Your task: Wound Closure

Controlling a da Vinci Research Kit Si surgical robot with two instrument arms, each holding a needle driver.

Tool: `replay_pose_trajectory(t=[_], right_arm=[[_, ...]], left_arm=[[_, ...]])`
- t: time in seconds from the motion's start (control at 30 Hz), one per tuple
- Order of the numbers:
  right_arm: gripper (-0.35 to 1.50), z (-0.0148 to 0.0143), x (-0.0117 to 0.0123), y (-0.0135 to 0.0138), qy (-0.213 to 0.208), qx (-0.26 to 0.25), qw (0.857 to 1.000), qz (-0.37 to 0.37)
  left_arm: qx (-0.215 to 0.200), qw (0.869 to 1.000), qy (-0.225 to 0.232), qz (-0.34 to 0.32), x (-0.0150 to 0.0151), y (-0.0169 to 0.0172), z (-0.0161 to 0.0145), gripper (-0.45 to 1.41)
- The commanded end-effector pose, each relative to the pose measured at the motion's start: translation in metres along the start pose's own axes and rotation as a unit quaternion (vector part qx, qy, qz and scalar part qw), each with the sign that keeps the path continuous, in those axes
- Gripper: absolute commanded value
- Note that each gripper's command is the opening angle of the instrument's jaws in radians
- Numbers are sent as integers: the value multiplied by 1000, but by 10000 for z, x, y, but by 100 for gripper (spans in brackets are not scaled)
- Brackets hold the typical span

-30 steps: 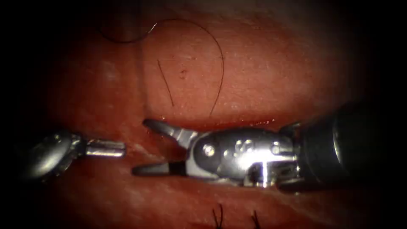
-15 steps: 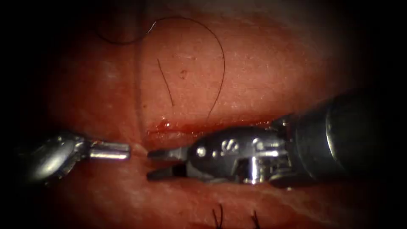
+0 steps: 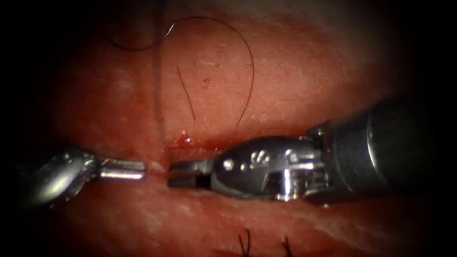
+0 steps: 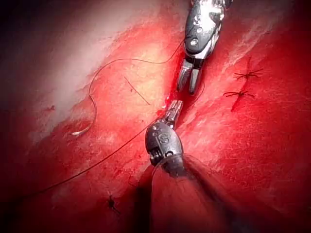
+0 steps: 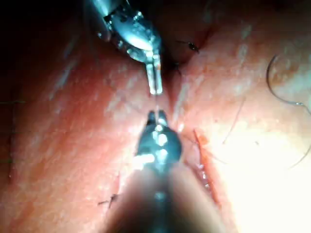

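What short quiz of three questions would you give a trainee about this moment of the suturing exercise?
1. True or false: the right tool holds the needle.
2. Choose one: in the endoscope view, the tips of the left tool and the right tool are A) touching, B) facing each other with a gap between them, C) crossed.
3. Fill in: the needle lies free on the ___, with its thread looping back to the cut.

Key: 1 false; 2 B; 3 tissue.
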Motion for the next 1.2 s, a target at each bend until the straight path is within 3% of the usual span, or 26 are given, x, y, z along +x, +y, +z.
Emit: replay_pose_trajectory(t=[0.03, 0.2, 0.27, 0.33, 0.37, 0.4, 0.43, 0.9, 1.0, 1.03, 1.07, 1.1, 1.13, 1.2], right_arm=[[57, 13, -10, -5, -4, 2, 1000, -1], [86, 23, -14, -5, -9, 0, 1000, -3], [84, 26, -15, -5, -10, 0, 1000, -4], [73, 28, -16, -5, -13, 0, 1000, -5], [52, 29, -17, -5, -15, 0, 1000, -5], [-8, 29, -17, -5, -15, 3, 1000, -5], [-35, 28, -17, -5, -15, 7, 1000, -5], [-35, 14, -17, -1, -1, -4, 1000, -10], [-35, 10, -21, -1, 4, -10, 1000, -10], [-35, 8, -23, -1, 5, -11, 1000, -10], [-35, 5, -25, -1, 5, -12, 1000, -9], [-35, 3, -27, -1, 5, -13, 1000, -9], [-35, 2, -27, -1, 6, -13, 1000, -9], [-35, 1, -29, 1, 7, -14, 1000, -8]], left_arm=[[-1, 1000, 1, -2, -7, 1, 7, -45], [-1, 1000, 1, -3, -5, 1, 8, -45], [-1, 1000, 1, -3, -5, 1, 8, -45], [-1, 1000, 1, -3, -5, 1, 9, -45], [-2, 1000, 1, -3, -5, 1, 9, -45], [-2, 1000, 1, -3, -5, 1, 9, -45], [-2, 1000, 1, -3, -5, 1, 10, -45], [6, 1000, -1, -8, 5, -5, 9, -45], [16, 1000, 0, -9, 7, -6, 8, -23], [17, 1000, 0, -9, 7, -6, 8, 4], [27, 1000, -2, -9, 6, -5, 8, 42], [36, 999, -3, -8, 5, -5, 8, 66], [42, 999, -5, -5, 5, -4, 7, 76], [44, 999, -20, -5, 5, -3, 6, 79]])
